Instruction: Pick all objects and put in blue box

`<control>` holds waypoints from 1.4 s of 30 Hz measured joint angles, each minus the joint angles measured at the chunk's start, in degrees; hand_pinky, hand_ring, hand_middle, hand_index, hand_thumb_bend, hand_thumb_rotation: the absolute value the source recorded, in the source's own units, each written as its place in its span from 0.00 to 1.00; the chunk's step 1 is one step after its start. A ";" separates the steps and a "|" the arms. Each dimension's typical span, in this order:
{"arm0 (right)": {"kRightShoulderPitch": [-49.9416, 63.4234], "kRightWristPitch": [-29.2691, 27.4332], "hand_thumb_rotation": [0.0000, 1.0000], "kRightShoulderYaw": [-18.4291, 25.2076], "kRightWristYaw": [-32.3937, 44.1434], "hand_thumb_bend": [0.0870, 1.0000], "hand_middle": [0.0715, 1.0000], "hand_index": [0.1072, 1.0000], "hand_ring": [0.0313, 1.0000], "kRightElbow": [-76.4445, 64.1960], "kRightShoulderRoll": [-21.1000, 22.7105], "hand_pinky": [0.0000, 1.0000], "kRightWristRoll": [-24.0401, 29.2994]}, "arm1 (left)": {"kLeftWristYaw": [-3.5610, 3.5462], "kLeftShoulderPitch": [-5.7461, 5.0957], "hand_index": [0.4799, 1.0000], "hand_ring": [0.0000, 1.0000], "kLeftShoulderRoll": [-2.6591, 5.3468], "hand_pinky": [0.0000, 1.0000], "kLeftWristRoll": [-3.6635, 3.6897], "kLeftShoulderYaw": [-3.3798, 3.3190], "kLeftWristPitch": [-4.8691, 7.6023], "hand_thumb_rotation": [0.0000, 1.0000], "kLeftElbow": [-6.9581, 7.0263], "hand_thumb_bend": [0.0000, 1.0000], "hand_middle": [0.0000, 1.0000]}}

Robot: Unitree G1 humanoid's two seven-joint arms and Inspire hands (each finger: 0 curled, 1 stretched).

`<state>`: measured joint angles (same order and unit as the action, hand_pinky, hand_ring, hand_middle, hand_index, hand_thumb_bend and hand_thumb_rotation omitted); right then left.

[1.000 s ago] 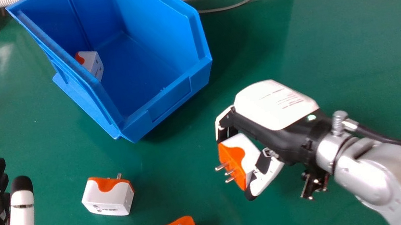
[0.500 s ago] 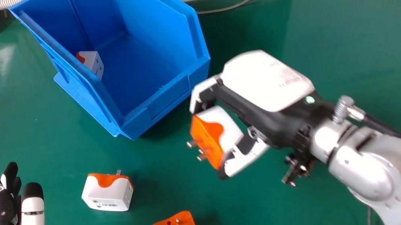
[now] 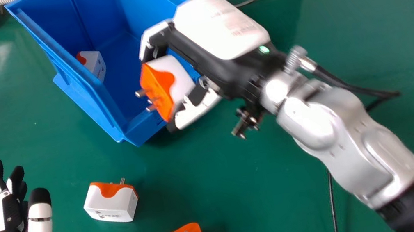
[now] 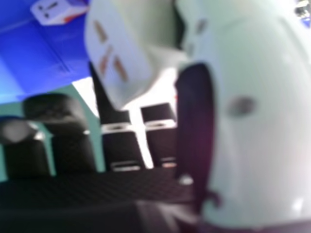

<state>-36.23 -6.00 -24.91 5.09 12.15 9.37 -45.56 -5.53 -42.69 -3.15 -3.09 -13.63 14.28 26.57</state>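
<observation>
The right hand (image 3: 214, 31), fingers and thumb pinching a plug adapter (image 3: 174, 81), had swung from above the table (image 3: 264, 165) to the blue box's (image 3: 138, 131) near edge, so release probably needed only a little more reach inward

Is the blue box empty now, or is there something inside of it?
Not empty: one white and orange plug adapter lies inside the blue box, beside its left wall.
</observation>
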 measured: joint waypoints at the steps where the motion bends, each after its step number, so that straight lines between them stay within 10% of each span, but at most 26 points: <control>1: -2.22 -0.24 0.15 -0.32 -0.88 0.44 0.12 0.41 0.07 3.02 -0.42 0.04 -0.16 | 0.24 -0.19 1.00 1.00 0.11 1.00 -0.39 0.12 0.02 1.00 0.07 0.40 1.00; 14: -26.71 1.22 0.14 -4.19 -9.11 0.44 0.24 0.41 0.15 41.72 -9.28 0.12 -2.02 | 2.69 -2.26 1.00 1.00 1.27 1.00 -3.57 2.08 0.88 1.00 0.20 0.39 1.00; 29: -34.76 0.49 0.12 -7.56 -15.96 0.46 0.16 0.42 0.10 61.15 -13.89 0.08 -2.06 | 3.89 -4.37 1.00 1.00 2.18 1.00 -3.94 2.75 3.74 1.00 0.12 0.40 1.00; 39: -34.68 0.56 0.12 -10.04 -18.90 0.47 0.16 0.42 0.10 62.06 -13.85 0.09 -2.50 | 5.51 -4.41 1.00 1.00 2.73 1.00 -5.94 4.18 5.24 1.00 -0.08 0.40 1.00; 42: -34.26 0.53 0.20 -11.55 -18.91 0.48 0.34 0.49 0.30 62.09 -13.55 0.26 -3.20 | 5.79 -4.38 1.00 1.00 2.73 1.00 -5.98 4.41 5.29 1.00 -0.24 0.40 1.00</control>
<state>-70.49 -5.47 -36.46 -13.82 74.24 -4.19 -48.76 0.26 -47.06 -0.42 -9.07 -9.23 19.57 26.33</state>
